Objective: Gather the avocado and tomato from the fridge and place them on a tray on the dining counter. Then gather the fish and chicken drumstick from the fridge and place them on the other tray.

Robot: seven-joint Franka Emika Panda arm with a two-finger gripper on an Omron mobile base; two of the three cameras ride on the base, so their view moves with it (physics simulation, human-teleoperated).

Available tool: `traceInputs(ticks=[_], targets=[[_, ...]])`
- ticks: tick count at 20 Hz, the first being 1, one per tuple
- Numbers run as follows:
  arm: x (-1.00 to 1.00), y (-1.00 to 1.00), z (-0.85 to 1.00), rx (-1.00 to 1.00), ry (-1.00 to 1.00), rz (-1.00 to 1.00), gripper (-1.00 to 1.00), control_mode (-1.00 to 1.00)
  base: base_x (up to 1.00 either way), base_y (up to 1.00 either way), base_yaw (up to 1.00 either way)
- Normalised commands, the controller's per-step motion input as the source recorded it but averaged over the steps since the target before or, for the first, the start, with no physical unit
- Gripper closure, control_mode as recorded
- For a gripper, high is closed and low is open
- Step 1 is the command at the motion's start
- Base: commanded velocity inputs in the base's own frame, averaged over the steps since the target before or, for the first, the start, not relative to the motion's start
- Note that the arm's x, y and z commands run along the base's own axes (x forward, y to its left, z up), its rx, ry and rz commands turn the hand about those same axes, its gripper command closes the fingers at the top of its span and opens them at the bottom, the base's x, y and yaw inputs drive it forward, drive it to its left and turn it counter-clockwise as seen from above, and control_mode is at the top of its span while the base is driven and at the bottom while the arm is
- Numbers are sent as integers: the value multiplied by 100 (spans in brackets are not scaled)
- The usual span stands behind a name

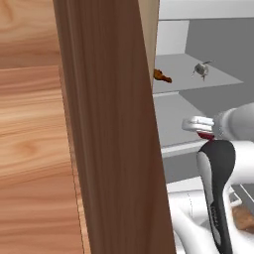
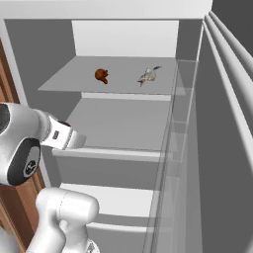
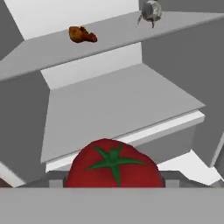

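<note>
The fridge (image 2: 123,121) stands open, with grey shelves inside. My gripper (image 3: 113,181) is shut on the red tomato (image 3: 113,164), whose green stem faces the hand camera. In the left base view the gripper (image 1: 197,125) hovers in front of the middle shelf, and a sliver of the tomato (image 1: 206,135) shows under it. On the upper shelf lie the brown chicken drumstick (image 2: 101,75) (image 3: 82,34) (image 1: 162,76) and, to its right, the silvery fish (image 2: 147,75) (image 3: 151,11) (image 1: 201,69). The avocado, the trays and the dining counter are out of view.
A tall brown wooden panel (image 1: 109,149) rises close on the arm's left. The fridge door (image 2: 227,108) with its rails stands open on the right. The middle shelf (image 2: 123,123) under the drumstick and fish is bare.
</note>
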Motion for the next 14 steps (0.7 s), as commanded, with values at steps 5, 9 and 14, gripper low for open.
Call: traceInputs(ticks=[5,9,14], targets=[[-70,0,90,-1,-19,6,100,-100,0,0,0],[-69,4,63,-7,-21,1,100,-100,0,0,0],[-76,19,32,-10,-37,4,100,-100,0,0,0]])
